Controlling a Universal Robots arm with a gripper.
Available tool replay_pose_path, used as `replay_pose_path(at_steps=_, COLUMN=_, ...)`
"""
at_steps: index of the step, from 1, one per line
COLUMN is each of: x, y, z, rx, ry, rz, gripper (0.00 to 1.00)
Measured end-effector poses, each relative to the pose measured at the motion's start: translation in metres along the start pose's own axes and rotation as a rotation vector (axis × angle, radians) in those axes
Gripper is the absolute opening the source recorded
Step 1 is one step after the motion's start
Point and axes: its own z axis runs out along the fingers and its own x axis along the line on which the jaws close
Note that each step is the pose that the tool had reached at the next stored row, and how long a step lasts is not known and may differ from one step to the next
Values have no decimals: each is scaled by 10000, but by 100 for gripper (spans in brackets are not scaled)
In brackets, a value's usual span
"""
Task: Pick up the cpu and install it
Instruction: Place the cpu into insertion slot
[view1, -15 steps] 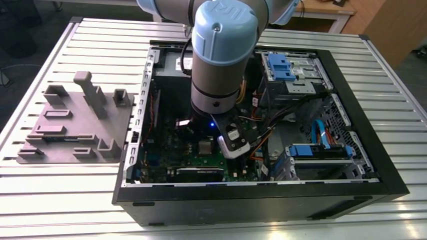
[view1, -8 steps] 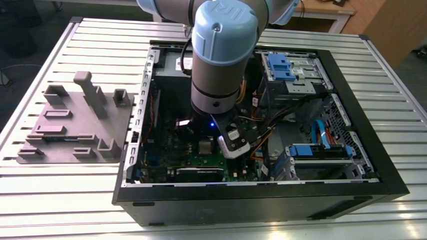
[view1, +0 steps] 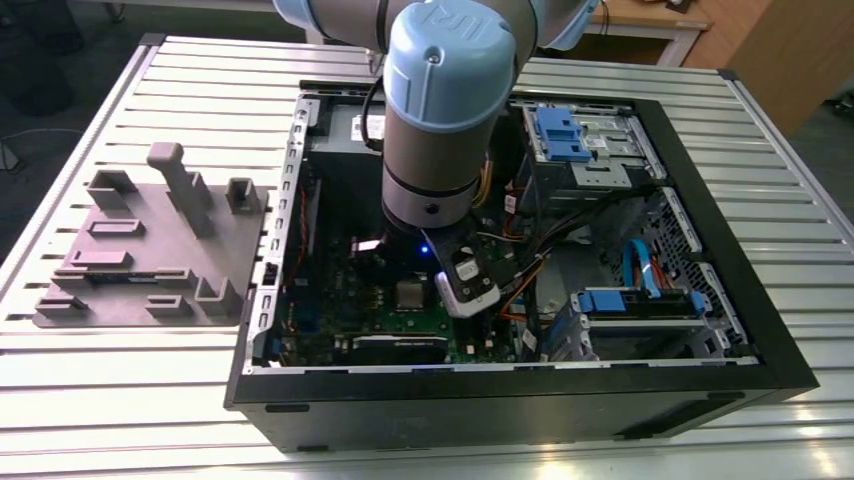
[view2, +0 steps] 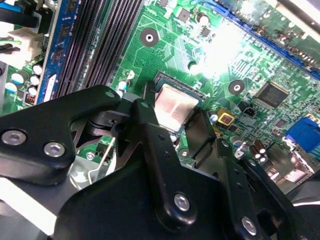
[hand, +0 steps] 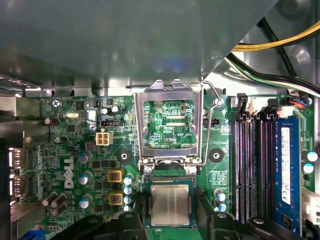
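Hanging into the open case (view1: 534, 405), the arm (view1: 447, 110) holds its wrist low above the green board (hand: 75, 150). The case lies on its side, open face up, on a slatted metal tabletop (view1: 120, 400). A grey fixture (view1: 147, 250) with pegs and pockets sits on the tabletop to the exterior view's left of the case, apart from it.

The cpu (hand: 170, 204) lies flat in the socket (hand: 170, 179), silvery top up and its edges square with the socket's frame. I cannot tell whether it is fully seated. Just beyond it the metal plate (hand: 139, 125) stands hinged up and open, with the board showing through its window. The wire lever (hand: 212, 93) is raised beside the plate.

The black fingers (hand: 122, 227) are spread, one on each side of the cpu. In the first wrist view a strip of socket and board shows between each fingertip and the chip, so they pinch nothing. In the second wrist view the fingers (view2: 150, 142) frame the cpu (view2: 175, 106) closely, their tips just beside its two opposite edges.

Black memory slots (hand: 250, 165) run beside the socket, and a blue stick (hand: 286, 165) sits in the farthest slot. A yellow wire (hand: 280, 45) crosses above the slots.
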Motion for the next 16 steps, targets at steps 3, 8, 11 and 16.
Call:
replay_pose_path(at_steps=3, x=0, y=0, z=0, rx=-1, ry=0, rz=1, gripper=51)
replay_pose_path(at_steps=8, x=-4, y=0, z=-1, rx=2, ry=3, rz=1, gripper=50)
replay_pose_path(at_steps=11, x=-5, y=0, z=0, rx=1, ry=0, rz=0, gripper=44)
replay_pose_path(at_steps=16, x=-5, y=0, z=1, rx=-1, ry=-1, rz=0, gripper=44)
